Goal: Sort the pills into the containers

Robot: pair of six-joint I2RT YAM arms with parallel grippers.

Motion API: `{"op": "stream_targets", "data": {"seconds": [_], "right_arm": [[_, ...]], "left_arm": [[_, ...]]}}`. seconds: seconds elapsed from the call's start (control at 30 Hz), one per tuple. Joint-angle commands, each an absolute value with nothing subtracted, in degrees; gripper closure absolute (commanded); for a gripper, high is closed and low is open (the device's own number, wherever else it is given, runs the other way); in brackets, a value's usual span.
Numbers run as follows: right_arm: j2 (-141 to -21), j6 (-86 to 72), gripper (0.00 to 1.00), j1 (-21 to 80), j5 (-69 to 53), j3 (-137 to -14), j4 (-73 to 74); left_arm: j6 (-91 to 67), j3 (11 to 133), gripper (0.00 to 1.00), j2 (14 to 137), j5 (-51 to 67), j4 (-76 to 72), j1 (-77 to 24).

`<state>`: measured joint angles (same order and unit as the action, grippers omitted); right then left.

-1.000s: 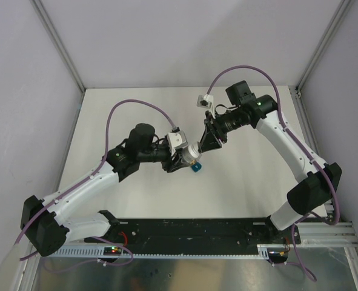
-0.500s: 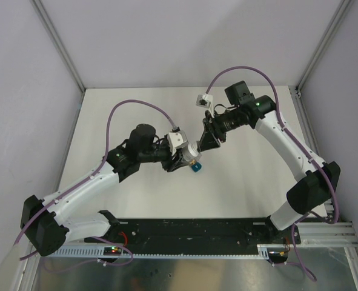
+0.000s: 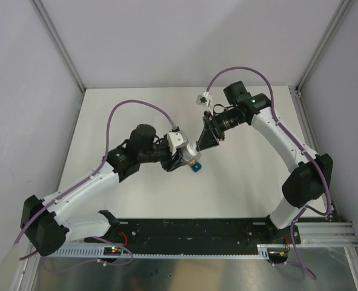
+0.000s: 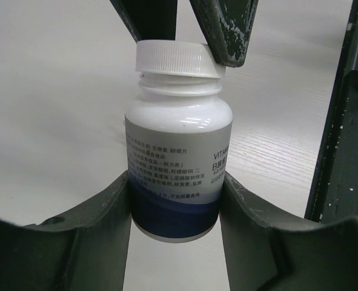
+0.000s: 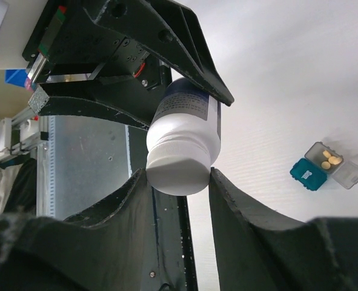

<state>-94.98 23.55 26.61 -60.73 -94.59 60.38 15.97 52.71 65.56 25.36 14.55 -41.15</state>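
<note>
My left gripper is shut on the body of a small white pill bottle with a blue band, holding it above the table. My right gripper is shut on the bottle's white ribbed cap. The cap sits slightly tilted on the neck, with threads showing below it. The containers lie on the table below: a teal compartment joined to a grey one that holds a few yellowish pills, its lid open.
The white table is walled by pale panels at the left, back and right. A black rail runs along the near edge between the arm bases. The two arms meet over the table's middle.
My right arm's wrist and forearm have turned and shifted slightly left while gripping the cap. The left arm and the bottle have stayed in place.
</note>
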Motion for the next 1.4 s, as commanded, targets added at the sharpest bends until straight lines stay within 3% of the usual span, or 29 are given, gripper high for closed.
{"op": "stream_targets", "data": {"seconds": [0.0, 0.53, 1.0, 1.37], "right_arm": [[-98.18, 21.53, 0.76, 27.69, -64.06, -96.42, 64.44], [-103.41, 22.52, 0.78, 28.54, -59.63, -104.58, 73.33], [-103.31, 24.77, 0.49, 28.85, -57.19, -107.54, 77.34], [-100.32, 24.79, 0.39, 27.99, -56.35, -106.17, 76.49]], "left_arm": [[15.13, 54.64, 1.0, 63.89, 21.7, 5.01, -41.61], [20.57, 52.51, 1.0, 64.07, 16.0, 5.02, -45.01], [20.61, 52.01, 1.0, 64.03, 18.49, 5.2, -45.79], [19.78, 51.77, 1.0, 63.8, 20.02, 5.19, -45.7]]}}
